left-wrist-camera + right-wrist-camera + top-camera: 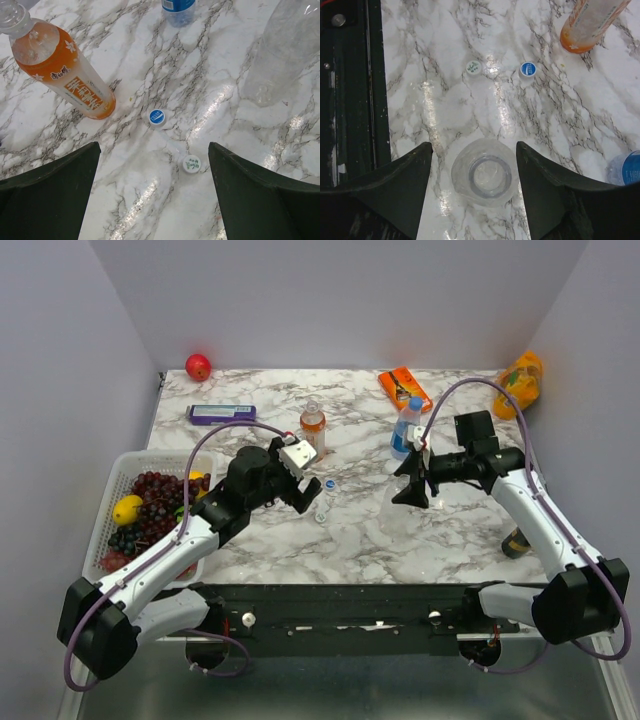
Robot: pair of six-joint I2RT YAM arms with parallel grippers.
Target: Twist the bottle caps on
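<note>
On marble tabletop (145,200): blue cap (157,117), whitish cap (191,164) w/ green print, apart.

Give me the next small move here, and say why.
Probably close the right gripper on the clear bottle, which shows between its fingers in the wrist view. The clear bottle stands uncapped between the open fingers of the right gripper, so a cap is needed; which cap fits it I cannot tell.
</note>
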